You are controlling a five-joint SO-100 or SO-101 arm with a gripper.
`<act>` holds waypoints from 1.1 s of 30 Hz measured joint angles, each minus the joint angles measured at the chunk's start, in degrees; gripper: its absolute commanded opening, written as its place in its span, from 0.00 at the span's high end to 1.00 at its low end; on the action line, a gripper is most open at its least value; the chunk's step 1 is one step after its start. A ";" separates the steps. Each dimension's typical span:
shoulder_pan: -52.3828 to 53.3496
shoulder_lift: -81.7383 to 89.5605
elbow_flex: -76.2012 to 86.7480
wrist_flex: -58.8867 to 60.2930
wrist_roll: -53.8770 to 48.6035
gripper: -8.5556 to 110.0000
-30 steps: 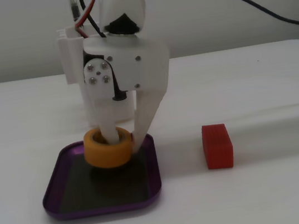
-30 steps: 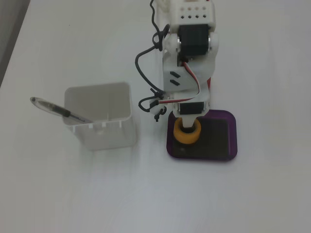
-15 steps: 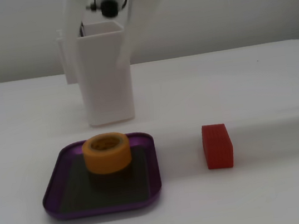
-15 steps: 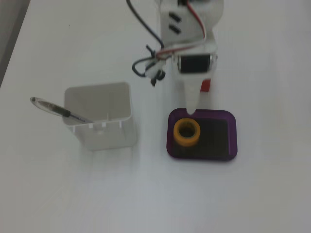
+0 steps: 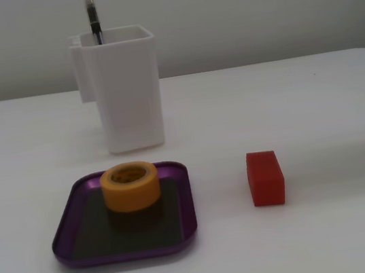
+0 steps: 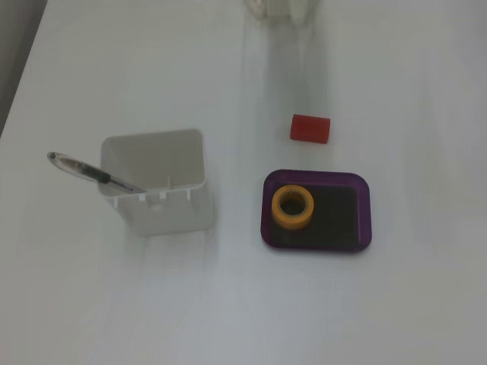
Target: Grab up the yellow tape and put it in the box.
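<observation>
Both fixed views: yellow tape (image 5: 131,185) (image 6: 293,207) flat inside box (image 5: 68,222) (image 6: 364,205); no writing readable.

You see a glossy, metallic-looking purple box (image 5: 185,201) with a dark matt floor; the yellow tape (image 5: 131,186) inside looks smooth. Behind the box, the white container (image 5: 127,90) looks like smooth plastic; the red block (image 5: 265,178) beside it is matt.

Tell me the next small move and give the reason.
Probably none beyond keeping the arm parked: the yellow tape already lies flat inside the box, toward one end, and the pincer shows only at the top edge of the overhead view. The job looks done.
</observation>
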 measured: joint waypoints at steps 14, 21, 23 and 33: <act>0.09 49.75 64.86 -23.99 0.62 0.78; -0.09 72.16 85.69 -26.02 0.88 0.79; -0.18 72.16 88.86 -26.10 0.70 0.79; 0.00 72.07 94.92 -26.37 0.88 0.79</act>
